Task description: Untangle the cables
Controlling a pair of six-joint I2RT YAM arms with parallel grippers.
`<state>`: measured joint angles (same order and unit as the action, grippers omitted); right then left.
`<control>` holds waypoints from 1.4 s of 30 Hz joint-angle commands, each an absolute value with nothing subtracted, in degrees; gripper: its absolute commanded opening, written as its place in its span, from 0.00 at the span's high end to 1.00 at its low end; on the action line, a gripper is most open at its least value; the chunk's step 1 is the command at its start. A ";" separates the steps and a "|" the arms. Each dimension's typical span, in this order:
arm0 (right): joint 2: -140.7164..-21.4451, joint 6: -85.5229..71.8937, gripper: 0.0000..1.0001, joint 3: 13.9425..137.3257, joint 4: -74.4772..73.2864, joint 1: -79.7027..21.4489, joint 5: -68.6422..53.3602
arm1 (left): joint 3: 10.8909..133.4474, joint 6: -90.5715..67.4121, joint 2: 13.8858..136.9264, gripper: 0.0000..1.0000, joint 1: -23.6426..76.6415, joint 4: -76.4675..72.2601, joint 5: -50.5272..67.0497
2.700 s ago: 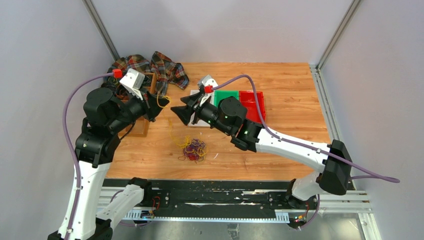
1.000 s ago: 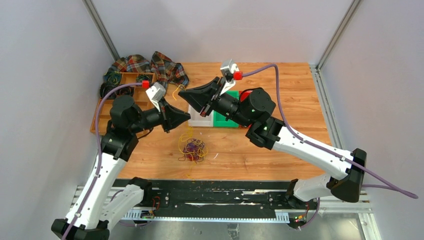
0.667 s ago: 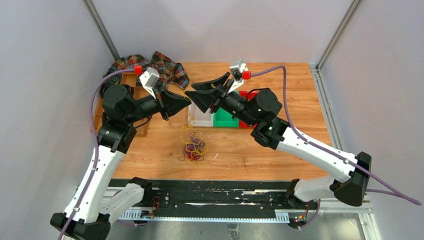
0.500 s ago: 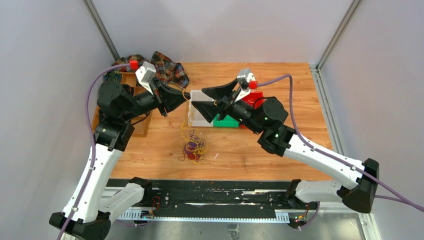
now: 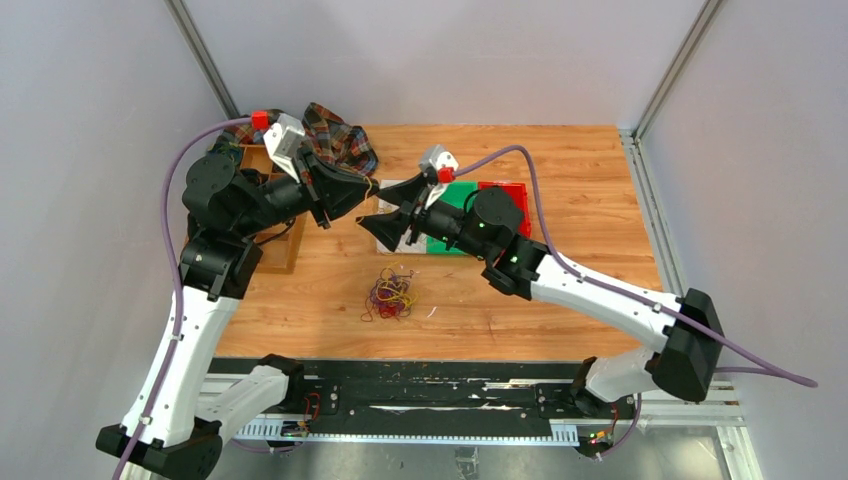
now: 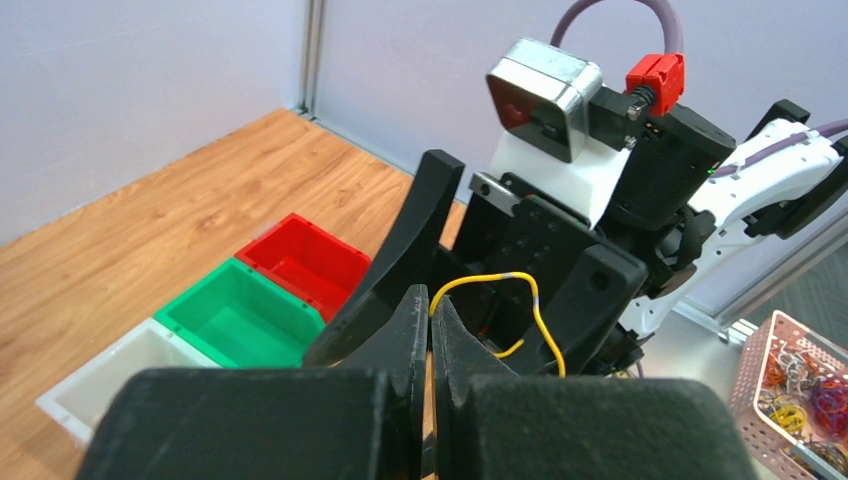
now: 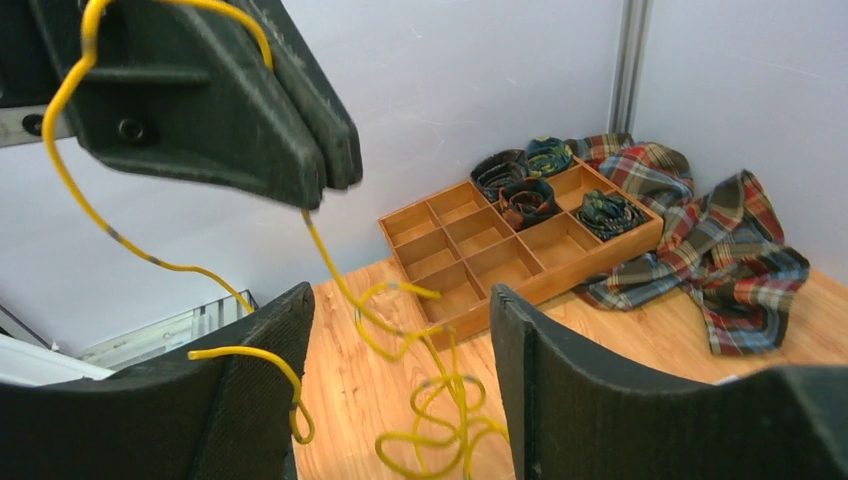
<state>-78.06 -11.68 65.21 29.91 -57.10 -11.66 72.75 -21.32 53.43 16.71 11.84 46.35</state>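
Observation:
A tangle of thin yellow, red and dark cables (image 5: 390, 297) lies on the wooden table. My left gripper (image 5: 368, 190) is raised above the table and shut on a yellow cable (image 6: 520, 290), as the left wrist view (image 6: 430, 297) shows. That yellow strand (image 7: 350, 285) hangs down from it in loops. My right gripper (image 5: 368, 225) faces the left one, open and holding nothing. In the right wrist view (image 7: 400, 305) the hanging loops pass between its fingers, and a loose yellow end curls beside its left finger (image 7: 260, 390).
White (image 5: 392, 186), green (image 5: 460, 190) and red (image 5: 505, 197) bins stand behind the right gripper. A wooden compartment tray (image 7: 500, 240) holding dark coiled rolls sits at the back left, with a plaid cloth (image 5: 335, 135) beside it.
My right gripper is nearly where it was, close to the left gripper. The left gripper has moved slightly back, still pinching the yellow strand.

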 commanded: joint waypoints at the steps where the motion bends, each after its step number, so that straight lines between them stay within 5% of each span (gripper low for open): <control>1: -81.31 -9.74 0.38 71.11 32.71 -56.43 -14.02 | 75.26 -22.29 53.88 0.99 17.20 12.48 47.79; 10: -86.38 -14.80 0.54 65.05 38.53 -55.06 -10.75 | 77.84 -23.78 55.41 0.99 17.22 12.97 48.90; 33: -87.72 -23.73 0.68 44.87 46.75 -54.25 -3.14 | 89.12 -24.70 55.77 1.00 17.20 12.32 50.46; 42: -86.24 -26.15 0.97 39.62 48.61 -54.25 -2.21 | 93.46 -19.01 56.07 1.00 17.18 15.34 48.19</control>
<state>-88.25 -24.58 41.39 45.50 -54.96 -4.19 91.20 -22.59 56.10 16.73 13.93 49.58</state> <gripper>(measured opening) 0.091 0.017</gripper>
